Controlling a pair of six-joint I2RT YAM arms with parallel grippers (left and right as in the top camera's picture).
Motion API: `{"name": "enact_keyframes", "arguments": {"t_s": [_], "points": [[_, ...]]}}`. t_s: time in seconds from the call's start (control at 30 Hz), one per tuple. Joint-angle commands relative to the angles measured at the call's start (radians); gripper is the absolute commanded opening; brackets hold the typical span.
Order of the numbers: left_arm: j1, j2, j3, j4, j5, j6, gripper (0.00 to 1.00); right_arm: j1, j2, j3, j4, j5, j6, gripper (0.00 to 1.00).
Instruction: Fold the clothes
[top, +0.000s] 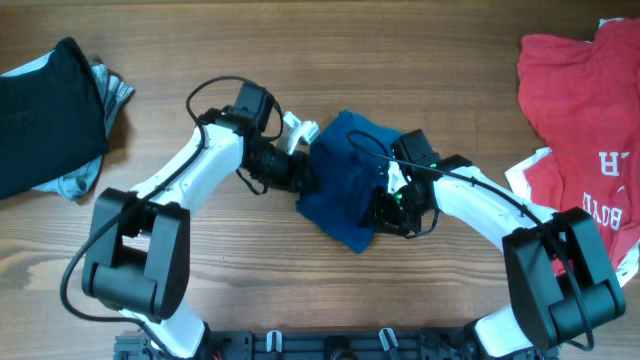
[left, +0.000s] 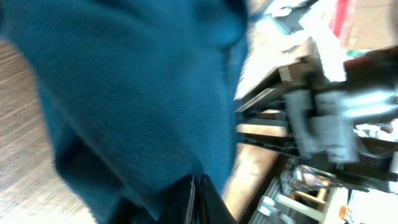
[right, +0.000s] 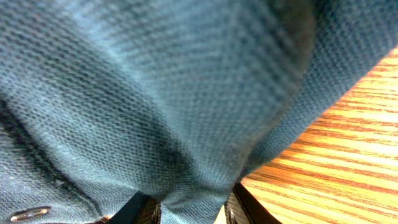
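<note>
The dark blue shirt (top: 348, 185) lies bunched in a small heap at the middle of the table. My left gripper (top: 302, 172) is at its left edge. In the left wrist view its fingers (left: 198, 200) are pressed together with blue cloth (left: 137, 93) beneath them. My right gripper (top: 388, 208) is at the shirt's right side. In the right wrist view its fingers (right: 186, 210) have a thick fold of the blue cloth (right: 155, 93) between them. A red shirt with white lettering (top: 580, 120) lies at the far right. Black (top: 45, 110) and grey (top: 110, 95) garments lie at the far left.
Wooden table top (top: 400, 60) all round the heap. A white garment edge (top: 522, 172) shows under the red shirt. Both arms reach in from the front edge, the left arm's cable (top: 215, 90) looping above it.
</note>
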Motion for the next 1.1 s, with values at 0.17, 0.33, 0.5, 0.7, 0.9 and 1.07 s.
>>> {"name": "enact_keyframes", "arguments": {"t_s": [0.17,0.33,0.5,0.7,0.9,1.07], "points": [[0.0,0.212,-0.082,0.196,-0.383,-0.201,0.04,0.002,0.033,-0.028,-0.022,0.111,0.047,0.33],[0.001,0.212,-0.082,0.09,-0.741,-0.388,0.04,0.002,0.033,-0.028,-0.038,0.116,0.071,0.32],[0.01,0.187,-0.061,-0.019,-0.859,-0.489,0.04,0.002,0.033,-0.028,-0.037,0.119,0.073,0.32],[0.064,0.019,-0.045,0.001,-0.302,-0.233,0.04,0.002,0.033,-0.028,-0.04,0.119,0.065,0.31],[0.164,0.013,-0.045,0.238,0.175,-0.228,0.23,0.002,0.033,-0.028,-0.053,0.119,0.062,0.31],[0.164,0.013,-0.045,0.222,0.282,-0.248,0.15,0.002,0.033,-0.028,-0.067,0.12,0.039,0.32]]}}
